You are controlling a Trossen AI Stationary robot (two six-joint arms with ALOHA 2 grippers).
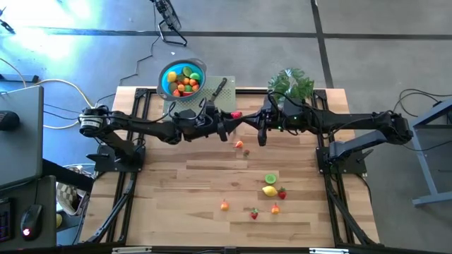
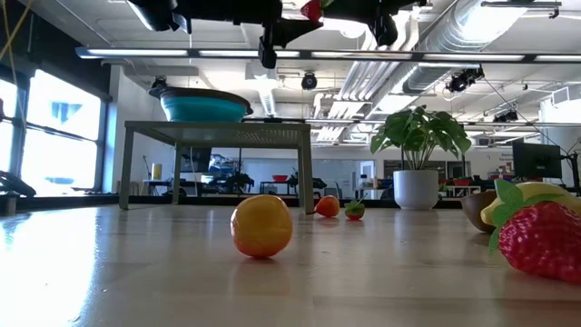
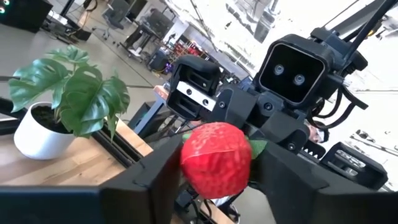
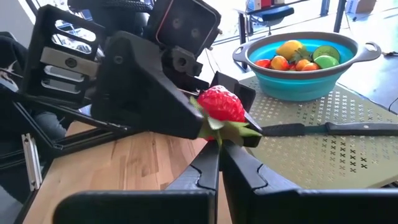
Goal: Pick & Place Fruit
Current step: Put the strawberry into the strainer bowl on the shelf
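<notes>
A red toy strawberry (image 1: 236, 114) with green leaves hangs high over the table's far middle, between my two grippers. My left gripper (image 3: 217, 171) comes from the left with a finger on each side of the berry (image 3: 216, 158). My right gripper (image 4: 219, 152) comes from the right, shut at the berry's leafy end. The blue bowl (image 1: 182, 77), full of fruit, stands on a mesh stand (image 4: 311, 155) at the far edge. Several loose fruit pieces (image 1: 270, 185) lie on the near part of the table. My left gripper has the strawberry's red body (image 3: 186, 155) pinched between its two fingers, which reach in nearly level from the table's left. The berry is lifted clear of the table. My right gripper pinches the green leaves (image 4: 227, 132) at the berry's stem end between its shut fingertips, coming level from the table's right.
A black-handled knife (image 4: 329, 129) lies on the mesh stand beside the bowl. A potted plant (image 1: 291, 83) stands at the far right. An orange fruit (image 2: 261, 225) and a strawberry (image 2: 542, 238) lie close to the low camera; two small pieces (image 1: 241, 146) lie mid-table.
</notes>
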